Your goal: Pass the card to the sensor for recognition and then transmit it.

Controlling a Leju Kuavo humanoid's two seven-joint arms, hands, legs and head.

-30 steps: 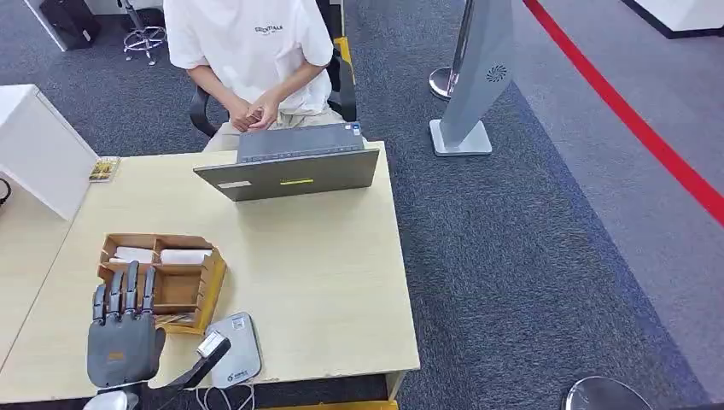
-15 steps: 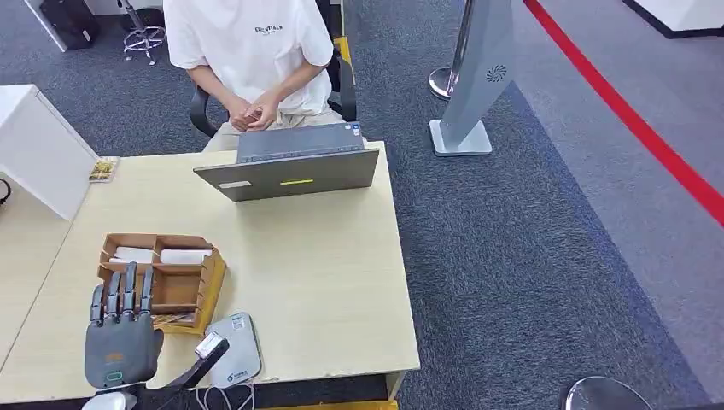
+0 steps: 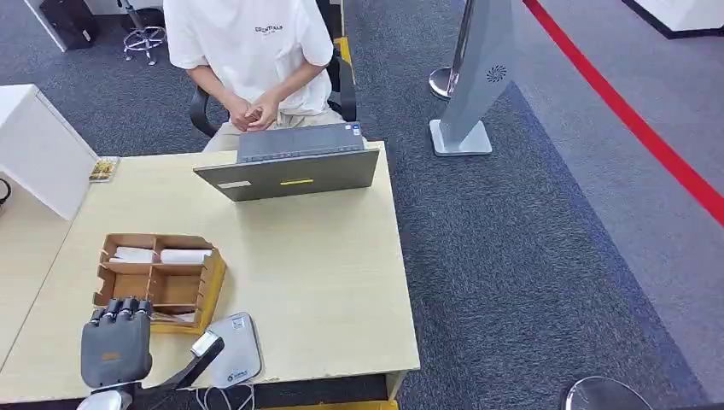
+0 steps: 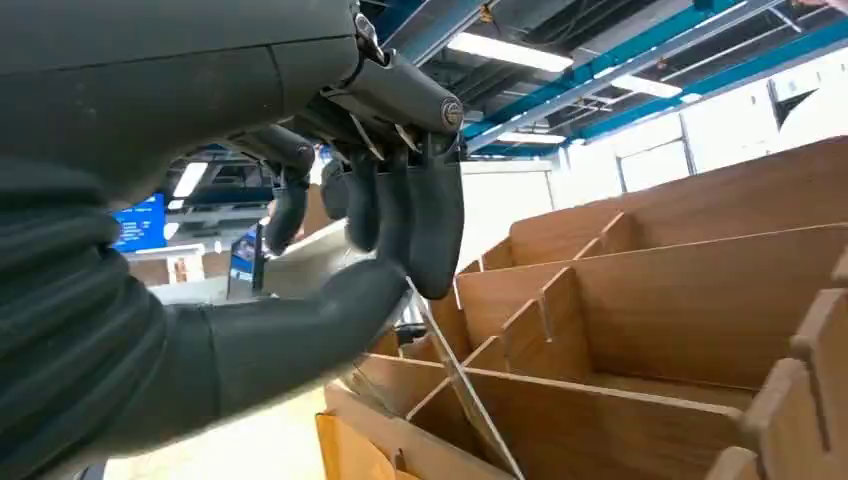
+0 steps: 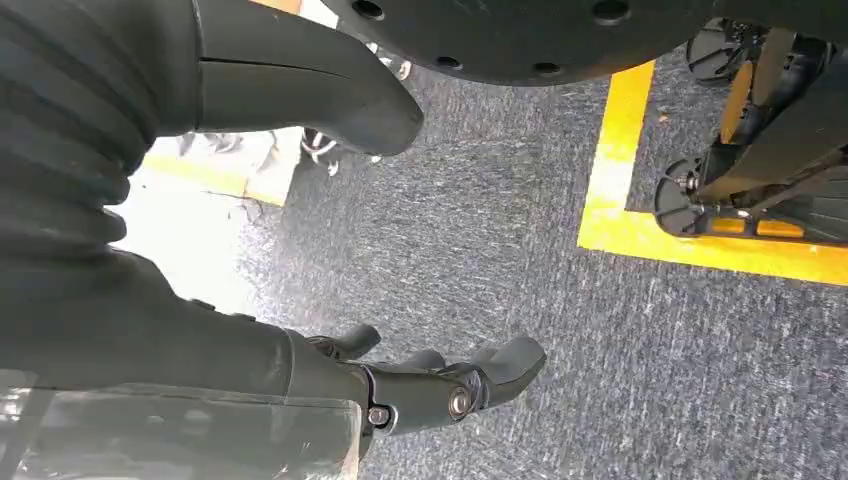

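My left hand [image 3: 113, 348] hovers at the near edge of the wooden compartment box [image 3: 213, 286], fingers curled down toward the thumb. In the left wrist view the fingers [image 4: 432, 235] meet the thumb over the box [image 4: 640, 300], and a thin card [image 4: 470, 392], seen edge-on, runs down from the pinch into a compartment. White cards [image 3: 183, 255] lie in the far compartments. The grey sensor pad [image 3: 237, 350] lies flat just right of the hand, at the table's front edge. My right hand [image 5: 435, 388] hangs over the carpet, fingers loosely apart, holding nothing.
A person sits behind an open laptop [image 3: 290, 167] at the far side of the table [image 3: 324, 282]. A white cabinet [image 3: 34, 149] stands at the left, with a small packet [image 3: 104, 168] beside it. A grey floor stand [image 3: 478, 81] is off to the right.
My left hand's fingers, stretched over the box before, have curled in, and the hand has drawn back toward the table's near edge.
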